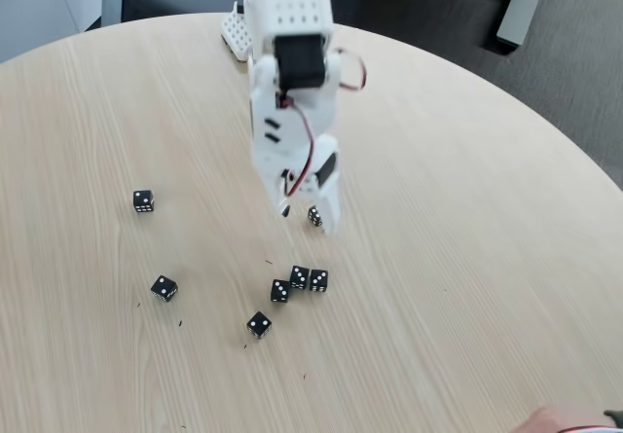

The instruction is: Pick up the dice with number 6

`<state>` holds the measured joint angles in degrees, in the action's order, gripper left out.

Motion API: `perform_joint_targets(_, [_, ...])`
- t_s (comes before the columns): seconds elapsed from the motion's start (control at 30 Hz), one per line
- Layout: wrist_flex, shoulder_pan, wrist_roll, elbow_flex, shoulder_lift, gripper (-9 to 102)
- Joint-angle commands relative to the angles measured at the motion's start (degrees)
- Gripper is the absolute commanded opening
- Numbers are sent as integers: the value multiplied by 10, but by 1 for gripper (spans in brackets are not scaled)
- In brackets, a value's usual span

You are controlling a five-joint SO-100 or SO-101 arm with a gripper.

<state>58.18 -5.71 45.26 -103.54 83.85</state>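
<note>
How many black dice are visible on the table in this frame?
7. One far left, one lower left, one nearest the camera, three clustered centrally, one between the gripper fingertips. The arm may hide others.

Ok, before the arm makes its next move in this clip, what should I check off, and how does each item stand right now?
1. A die sits between the gripper's fingers: ok, a small black die shows at the tips in the fixed view.
2. That die is the six: cannot tell, its face is blurred and partly hidden.
3. Fingers firmly closed on it: cannot tell.
4. Die lifted off the table: cannot tell from this angle.
5. Neighbouring dice out of the way: ok, the cluster of three lies apart from the fingertips, nearer the camera.
6. Workspace free of people: not ok, part of a hand shows at the picture's bottom right edge.
</note>
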Motion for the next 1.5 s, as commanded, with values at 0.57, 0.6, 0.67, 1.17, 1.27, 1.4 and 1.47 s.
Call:
perform_joint_targets(0.57, [2, -59, 41, 17, -25, 23])
perform_joint_targets(0.6, [2, -69, 46, 17, -25, 23])
perform_joint_targets(0.67, [2, -85, 54, 17, -25, 23])
perform_joint_targets(1.17, [0, -93, 58, 10, -25, 12])
perform_joint_targets(1.27, [1, -93, 59, 10, -25, 10])
perform_joint_targets(1.4, [1, -93, 50, 10, -25, 11])
perform_joint_targets(1.47, [1, -93, 49, 10, -25, 12])
